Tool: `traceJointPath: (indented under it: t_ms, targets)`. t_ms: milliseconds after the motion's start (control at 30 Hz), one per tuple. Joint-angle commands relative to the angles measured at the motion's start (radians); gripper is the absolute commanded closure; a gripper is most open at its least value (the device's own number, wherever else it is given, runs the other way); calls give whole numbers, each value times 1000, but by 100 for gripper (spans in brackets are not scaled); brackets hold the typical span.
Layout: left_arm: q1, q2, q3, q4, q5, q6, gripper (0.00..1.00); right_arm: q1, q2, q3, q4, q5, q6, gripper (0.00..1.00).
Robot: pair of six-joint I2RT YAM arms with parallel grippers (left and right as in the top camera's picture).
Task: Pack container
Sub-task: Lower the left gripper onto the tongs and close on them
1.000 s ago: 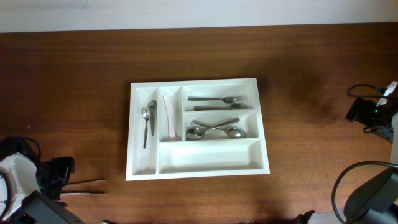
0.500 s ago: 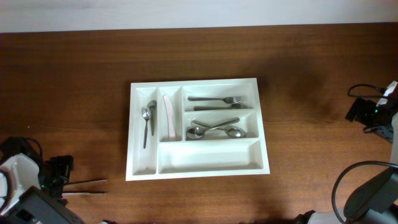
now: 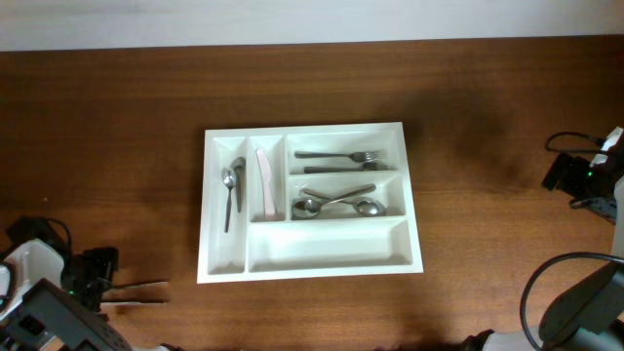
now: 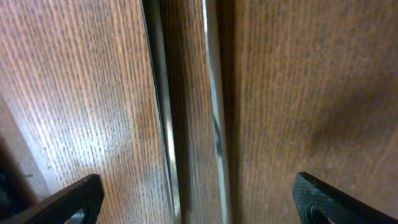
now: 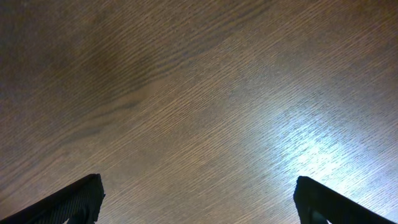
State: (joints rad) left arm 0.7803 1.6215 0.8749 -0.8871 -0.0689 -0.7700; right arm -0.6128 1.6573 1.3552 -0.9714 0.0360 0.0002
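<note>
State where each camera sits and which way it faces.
Overhead: above the table, straight down on the container; left arm and right arm at the bottom corners.
Left wrist: close over the table, facing two thin metal utensils; own fingertips at the bottom corners.
Right wrist: facing down at wood; own fingertips likewise.
Shared: overhead and left wrist show those utensils.

table: brown wood | carries: container, thin metal sticks

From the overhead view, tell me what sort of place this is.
Likely a robot lab workbench, not a kitchen: a wooden table, a white cutlery tray holding forks and spoons, and a robot arm at the edge.
</note>
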Motion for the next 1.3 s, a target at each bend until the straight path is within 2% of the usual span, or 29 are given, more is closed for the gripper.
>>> traceJointPath:
  t_ms: [0, 567, 1267]
  targets:
    - [5, 13, -47, 29, -14, 24, 1, -3, 5, 0, 0, 1, 8, 1]
    - [4, 13, -124, 168, 26, 90, 1, -3, 5, 0, 0, 1, 7, 1]
    - [4, 13, -163, 177, 55, 89, 1, -3, 5, 0, 0, 1, 8, 1]
